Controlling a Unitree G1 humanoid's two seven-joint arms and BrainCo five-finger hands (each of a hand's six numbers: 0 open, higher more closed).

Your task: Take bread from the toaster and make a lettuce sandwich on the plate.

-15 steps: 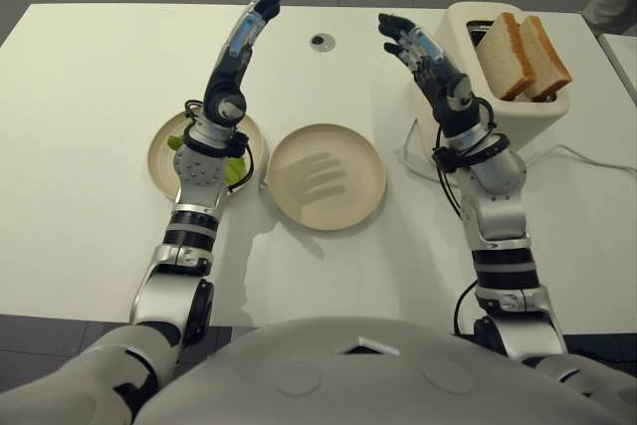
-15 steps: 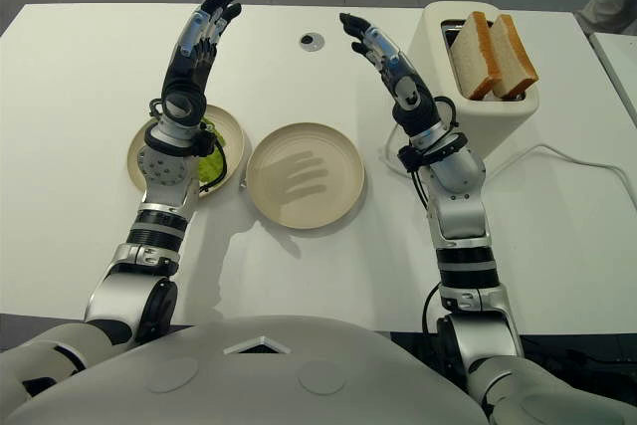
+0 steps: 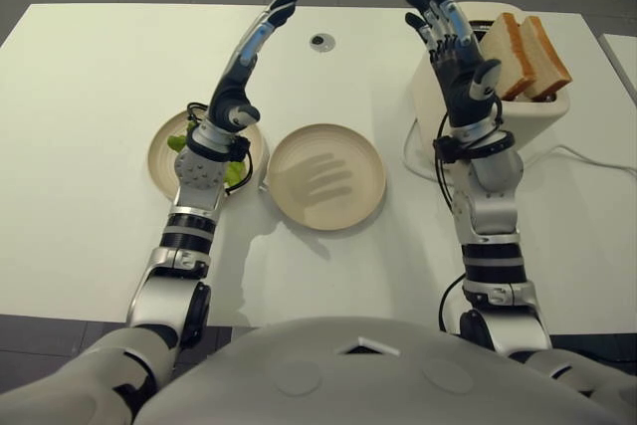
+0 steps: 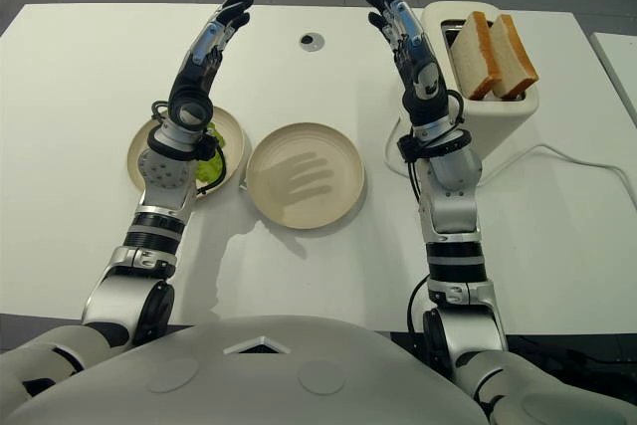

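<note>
Table (image 4: 80,97) — toaster (image 4: 498,106) near right edge, plate (image 4: 269,196) central.

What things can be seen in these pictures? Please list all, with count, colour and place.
table: 1, white, under everything
toaster: 1, cream, far right
bread slices: 2, tan, in toaster
empty plate: 1, beige, centre
second plate: 1, beige, left
lettuce: some, green, on second plate
cable: 1, white, right of toaster
round hole: 1, dark, far centre
left hand: 1, black, open, raised left
right hand: 1, black, open, beside toaster
</note>
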